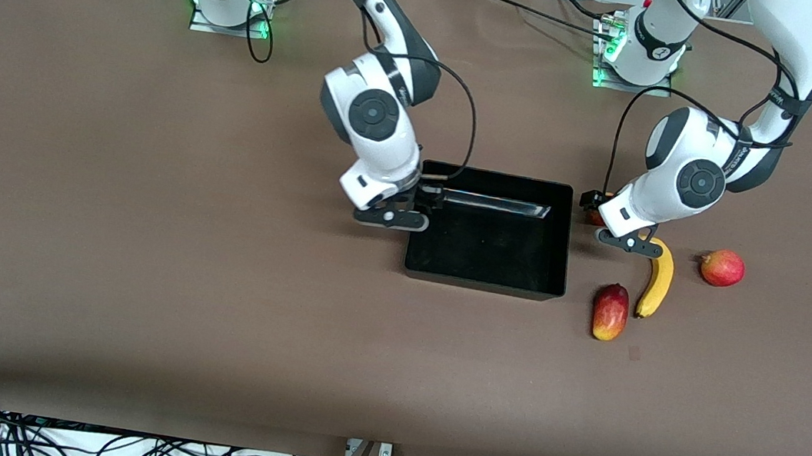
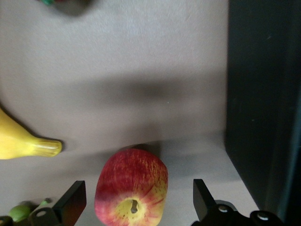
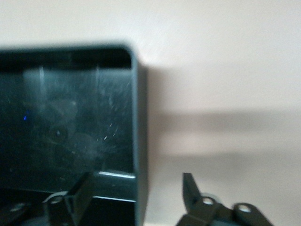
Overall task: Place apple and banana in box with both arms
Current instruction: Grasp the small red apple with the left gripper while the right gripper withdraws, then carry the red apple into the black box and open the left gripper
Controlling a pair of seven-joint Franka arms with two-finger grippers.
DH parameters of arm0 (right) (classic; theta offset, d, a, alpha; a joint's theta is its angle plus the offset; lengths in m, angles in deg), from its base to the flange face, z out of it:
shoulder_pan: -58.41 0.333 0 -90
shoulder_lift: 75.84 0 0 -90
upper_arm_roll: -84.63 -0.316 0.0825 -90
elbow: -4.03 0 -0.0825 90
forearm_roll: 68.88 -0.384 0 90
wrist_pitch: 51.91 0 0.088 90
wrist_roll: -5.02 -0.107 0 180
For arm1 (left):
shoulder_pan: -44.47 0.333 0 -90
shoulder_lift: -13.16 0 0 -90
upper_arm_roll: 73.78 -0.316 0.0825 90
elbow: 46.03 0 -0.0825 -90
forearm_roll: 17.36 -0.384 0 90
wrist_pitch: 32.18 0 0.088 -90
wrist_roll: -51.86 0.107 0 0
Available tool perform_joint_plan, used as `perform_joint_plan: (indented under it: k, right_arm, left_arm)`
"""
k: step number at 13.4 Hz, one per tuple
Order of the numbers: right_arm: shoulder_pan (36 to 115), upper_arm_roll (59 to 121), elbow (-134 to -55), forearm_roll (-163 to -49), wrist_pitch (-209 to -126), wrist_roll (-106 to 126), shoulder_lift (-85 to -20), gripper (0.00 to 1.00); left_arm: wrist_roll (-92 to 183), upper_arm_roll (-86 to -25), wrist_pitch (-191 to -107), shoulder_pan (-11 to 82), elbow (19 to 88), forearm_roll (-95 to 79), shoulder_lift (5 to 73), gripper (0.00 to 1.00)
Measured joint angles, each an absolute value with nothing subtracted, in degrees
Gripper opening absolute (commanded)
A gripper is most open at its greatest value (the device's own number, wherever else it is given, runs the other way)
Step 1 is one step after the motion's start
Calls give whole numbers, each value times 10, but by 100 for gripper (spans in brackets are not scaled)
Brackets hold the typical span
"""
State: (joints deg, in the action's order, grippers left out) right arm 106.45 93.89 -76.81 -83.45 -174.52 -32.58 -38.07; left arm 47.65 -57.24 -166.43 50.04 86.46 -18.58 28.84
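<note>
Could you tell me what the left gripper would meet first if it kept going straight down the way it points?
Most likely the apple: it lies between the open fingers of the left gripper, beside the box. How far above it the gripper is remains unclear.

Your left gripper [image 2: 136, 200] hangs low with its fingers spread to either side of the apple [image 2: 131, 188]. The box [image 2: 263, 108] wall rises close beside one finger [image 2: 203, 195], leaving a narrow strip of table there, and the banana [image 2: 23, 143] tip lies near the other. Your right gripper [image 3: 136, 197] straddles the box's wall [image 3: 140, 141] at the right arm's end. The box floor is bare. The mango [image 1: 610, 311] and the pinkish fruit [image 1: 722, 267] flank the banana.
</note>
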Motion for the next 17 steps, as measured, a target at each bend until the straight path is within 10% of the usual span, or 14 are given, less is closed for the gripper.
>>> perform_joint_plan:
  k: [2,3,6,13,17]
  right_arm:
    - [1059,990,-745,-834,-1676,-316,-415,100]
    - [1053,1014,-741,-835,-1660,-299,-434,100]
    - [1025,1071,-739,-839,-1599,-229,-492,100]
    - [985,1176,-809,-839,-1454,-70,-639,100]
    - [921,1142,-858,-786,-1435,-28,-702,100]
  left_arm:
    - [476,-572,-1665,501,867,-186,298,88]
    - [478,-572,-1665,501,870,-186,305,49]
    - [479,-572,-1652,501,874,-186,317,14]
    - [477,-561,-1386,501,690,-186,283,14]
    - [357,-513,-1396,472,637,-185,294,17]
